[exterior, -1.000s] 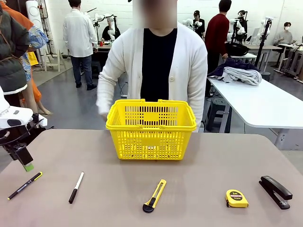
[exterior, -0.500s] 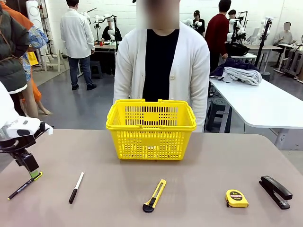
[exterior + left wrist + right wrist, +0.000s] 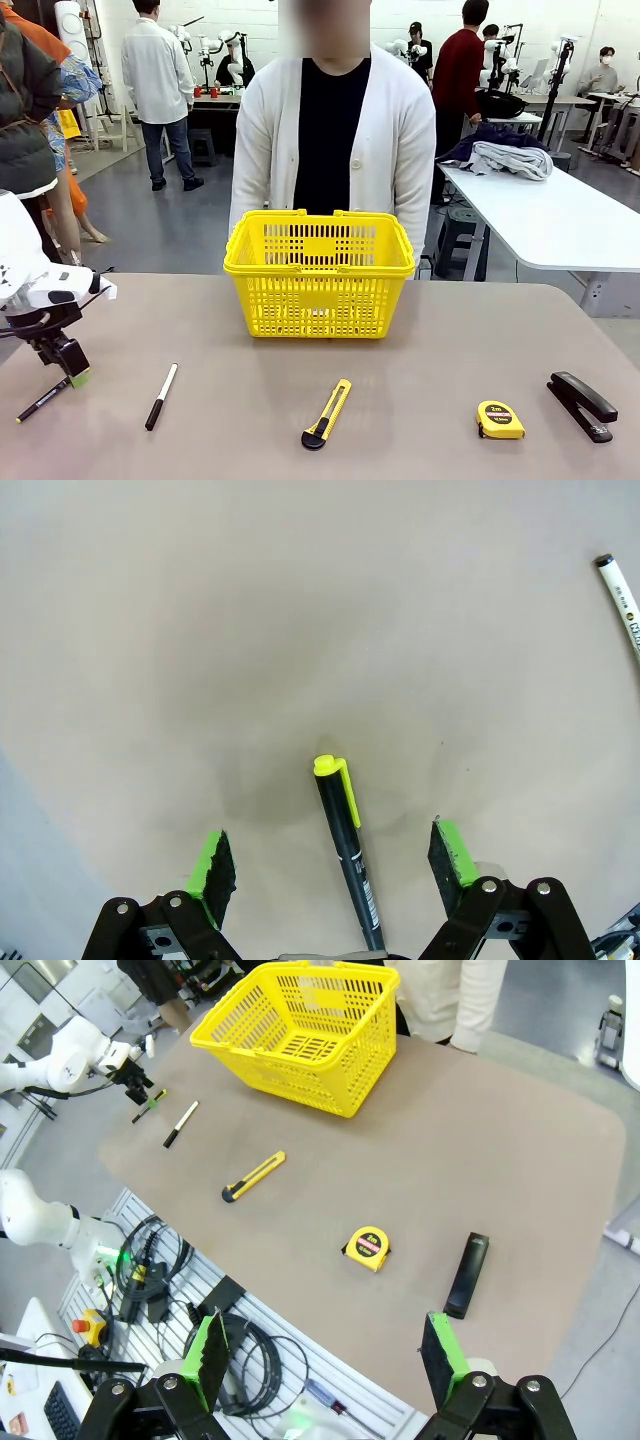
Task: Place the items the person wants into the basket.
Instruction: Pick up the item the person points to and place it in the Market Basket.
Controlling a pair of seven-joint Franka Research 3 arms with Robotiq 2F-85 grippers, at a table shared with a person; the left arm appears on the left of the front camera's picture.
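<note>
While the left hand [image 3: 332,858] hangs low over the near left corner of the grey-brown table [image 3: 430,350], its green-padded fingers spread wide and gripping nothing, the thin black pen with a yellow tip [image 3: 340,810] lies flat on the table between them. Seen from the left wrist, the barrel runs lengthwise down the middle of the gap and neither pad touches it. That straddle looks chosen so that closing would pinch the pen across its narrow width. Whether the fingertips already reach the table I cannot tell.

Other tools lie in a loose row along the near edge, well apart, probably so each can be taken singly: a white marker with a black cap [image 3: 161,396] just beside the pen, a yellow-and-black utility knife [image 3: 326,413] in the middle, a small square yellow tape measure [image 3: 500,420], and a black stapler [image 3: 582,404] at the far right.

Upright at the far middle stands the large bright yellow plastic basket [image 3: 320,268], handles folded down and mouth open, which leaves a clear drop from above; it looks empty. Directly behind it is the person in a white cardigan [image 3: 335,130], arms lowered, making no gesture that I can see.

High above the near right side, the right hand [image 3: 328,1360] is released and empty, seemingly parked out of the way.
</note>
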